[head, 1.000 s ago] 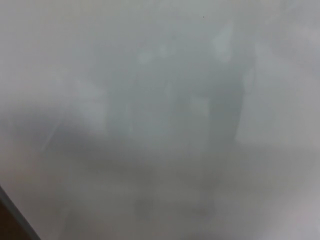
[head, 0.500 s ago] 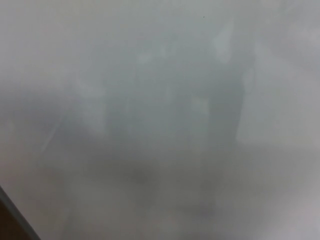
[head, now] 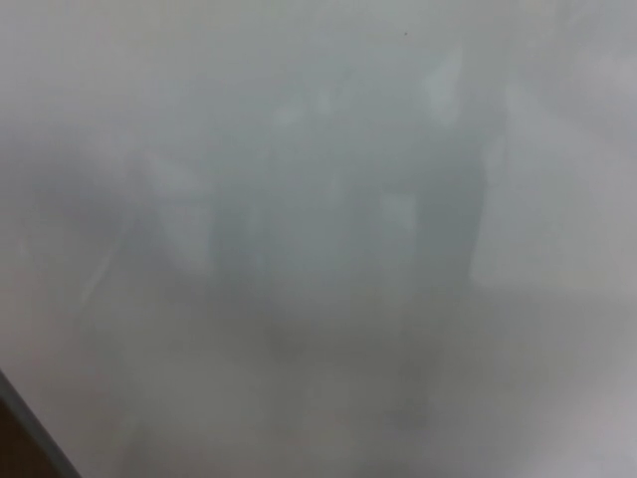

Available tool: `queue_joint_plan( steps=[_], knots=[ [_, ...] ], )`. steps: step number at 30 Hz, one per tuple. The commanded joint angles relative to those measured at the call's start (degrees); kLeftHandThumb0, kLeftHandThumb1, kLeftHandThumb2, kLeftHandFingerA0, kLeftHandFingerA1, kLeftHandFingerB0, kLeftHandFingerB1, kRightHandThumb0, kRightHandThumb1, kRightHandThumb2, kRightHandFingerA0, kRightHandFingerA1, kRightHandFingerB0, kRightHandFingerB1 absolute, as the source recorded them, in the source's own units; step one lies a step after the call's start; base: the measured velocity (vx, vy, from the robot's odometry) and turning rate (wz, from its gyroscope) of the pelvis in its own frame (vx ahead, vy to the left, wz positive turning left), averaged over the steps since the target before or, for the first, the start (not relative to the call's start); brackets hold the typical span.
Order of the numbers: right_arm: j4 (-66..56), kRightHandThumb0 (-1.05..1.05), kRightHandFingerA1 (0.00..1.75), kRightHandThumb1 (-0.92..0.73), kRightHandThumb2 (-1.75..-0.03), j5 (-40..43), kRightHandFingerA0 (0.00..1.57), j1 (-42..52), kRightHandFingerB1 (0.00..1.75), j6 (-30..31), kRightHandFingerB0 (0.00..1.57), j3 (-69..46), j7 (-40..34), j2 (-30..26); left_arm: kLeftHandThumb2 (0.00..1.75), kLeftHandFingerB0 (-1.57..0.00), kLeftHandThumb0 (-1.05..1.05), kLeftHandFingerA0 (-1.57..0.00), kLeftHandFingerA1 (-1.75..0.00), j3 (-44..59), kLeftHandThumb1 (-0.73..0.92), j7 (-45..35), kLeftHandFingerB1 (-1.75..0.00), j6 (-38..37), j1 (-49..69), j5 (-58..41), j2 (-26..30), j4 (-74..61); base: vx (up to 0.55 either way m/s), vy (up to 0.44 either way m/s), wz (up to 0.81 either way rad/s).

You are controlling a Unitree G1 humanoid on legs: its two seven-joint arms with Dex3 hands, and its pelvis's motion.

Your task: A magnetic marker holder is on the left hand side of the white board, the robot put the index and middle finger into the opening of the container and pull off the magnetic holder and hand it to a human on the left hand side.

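Note:
The whiteboard (head: 318,199) fills almost the whole head view as a pale grey glossy surface with faint blurred reflections. Its dark frame edge (head: 30,426) cuts across the bottom left corner. No marker holder shows in the picture. Neither of my hands is in view.
A dark brown area (head: 12,456) lies beyond the board's frame at the bottom left corner. Dim, smeared reflections of shapes sit across the middle of the board.
The dim shading at the left of the board has shifted and lightened slightly. Nothing else has visibly moved.

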Motion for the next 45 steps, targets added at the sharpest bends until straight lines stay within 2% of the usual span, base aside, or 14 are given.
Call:
queue_joint_plan(
  steps=[1, 2, 13, 18, 20, 24, 25, 26, 27, 28, 31, 32, 36, 45],
  knots=[
    [0.9, -0.58, 0.51, -0.71, -0.63, -1.2, 0.93, -0.7, 0.47, 0.7, 0.74, 0.7, -0.8, -0.3, 0.70, 0.00, -0.67, 0.00, -0.18, 3.1, 0.40, -10.1, 0.00, 3.1, -1.6, -19.0, 7.3, -6.9, 0.00, 0.000, 0.00],
    [0.7, -0.57, 0.51, -0.71, -0.63, -1.0, 0.92, -0.6, 0.46, 1.0, 0.73, 0.6, -0.8, -0.4, 0.77, 0.00, -0.76, 0.00, -0.12, 3.0, 0.46, -9.1, 0.00, 3.0, -1.5, -19.3, 7.1, -6.6, 0.00, 0.000, 0.00],
    [1.4, -0.57, 0.51, -0.71, -0.63, -1.4, 0.93, -0.9, 0.47, 0.2, 0.72, 1.3, -0.9, -0.1, 0.82, 0.00, -0.79, 0.00, -0.13, 1.9, 0.47, -11.4, -0.04, 1.3, -0.4, -15.7, 8.0, -3.3, 0.00, 0.000, 0.00],
    [1.4, -0.58, 0.51, -0.71, -0.63, -1.5, 0.91, -1.0, 0.47, 0.1, 0.71, 1.5, -0.8, -0.3, 0.73, 0.00, -0.79, 0.00, -0.13, 1.6, 0.41, -13.0, -0.03, 0.9, 0.4, -15.5, 8.5, -2.9, 0.00, 0.000, 0.00],
    [1.5, -0.57, 0.51, -0.73, -0.63, -1.3, 0.91, -1.0, 0.46, 0.3, 0.71, 1.5, -0.4, -0.4, 0.84, 0.00, -0.78, 0.00, -0.16, 1.4, 0.46, -13.8, -0.11, 0.6, 0.6, -15.1, 8.7, -2.9, 0.00, 0.000, 0.00],
    [1.5, -0.58, 0.51, -0.72, -0.63, -1.2, 0.90, -1.0, 0.47, 0.4, 0.70, 1.4, -0.3, -0.5, 0.57, 0.00, -0.78, 0.00, -0.23, 1.2, 0.53, -13.8, -0.07, 0.1, 1.0, -15.0, 8.5, -3.2, 0.00, 0.000, 0.00],
    [1.9, -0.58, 0.51, -0.73, -0.63, -1.3, 0.90, -1.1, 0.47, -0.2, 0.70, 1.5, -0.1, -0.3, 0.84, 0.00, -0.77, 0.00, -0.18, 1.3, 0.45, -14.1, -0.11, 0.0, 1.1, -14.9, 8.6, -3.1, 0.00, 0.000, 0.00],
    [2.1, -0.58, 0.51, -0.73, -0.63, -1.3, 0.90, -1.1, 0.47, -0.5, 0.70, 1.5, 0.0, -0.3, 0.84, 0.00, -0.77, 0.00, -0.18, 1.3, 0.45, -14.3, -0.11, -0.1, 1.1, -14.9, 8.6, -3.1, 0.00, 0.000, 0.00],
    [2.1, -0.58, 0.52, -0.72, -0.63, -1.6, 0.91, -1.1, 0.47, -0.7, 0.71, 1.5, -0.5, -0.2, 0.57, 0.00, -0.77, 0.00, -0.25, 1.3, 0.54, -14.2, -0.08, -0.2, 1.3, -15.0, 8.5, -3.3, 0.00, 0.000, 0.00],
    [2.1, -0.58, 0.51, -0.72, -0.63, -1.6, 0.89, -1.2, 0.46, -0.3, 0.70, 1.5, -0.5, -0.4, 0.76, 0.00, -0.80, 0.00, -0.19, 1.1, 0.43, -14.4, -0.06, -0.1, 1.3, -15.1, 8.5, -3.4, 0.00, 0.000, 0.00],
    [1.7, -0.59, 0.52, -0.71, -0.63, -1.4, 0.91, -1.4, 0.47, 0.6, 0.71, 1.5, -0.5, -0.6, 0.85, 0.00, -0.81, 0.00, -0.18, 0.6, 0.47, -14.8, -0.10, 0.1, 1.2, -15.2, 8.5, -3.1, 0.00, 0.000, 0.00],
    [1.4, -0.60, 0.51, -0.69, -0.62, -1.4, 0.92, -1.4, 0.47, 1.1, 0.71, 1.5, -0.8, -0.6, 0.85, 0.00, -0.89, -0.01, -0.13, 0.0, 0.53, -15.2, -0.01, 0.3, 1.0, -14.9, 8.7, -2.5, 0.00, 0.000, 0.00],
    [1.2, -0.59, 0.52, -0.71, -0.62, -1.6, 0.90, -1.4, 0.47, 1.1, 0.70, 1.7, -0.8, -0.6, 0.86, 0.00, -0.81, 0.00, -0.20, -2.9, 0.49, -16.8, -0.10, -0.5, -0.1, -11.1, 9.5, 1.0, 0.00, 0.000, 0.00],
    [1.1, -0.59, 0.52, -0.71, -0.63, -2.0, 0.89, -1.5, 0.47, 0.9, 0.70, 2.0, -0.9, -0.6, 0.85, 0.00, -0.82, -0.03, -0.20, -10.3, 0.49, -16.9, -0.04, -3.5, -3.1, -3.3, 11.0, 6.7, 0.00, 0.000, 0.00]
  ],
)
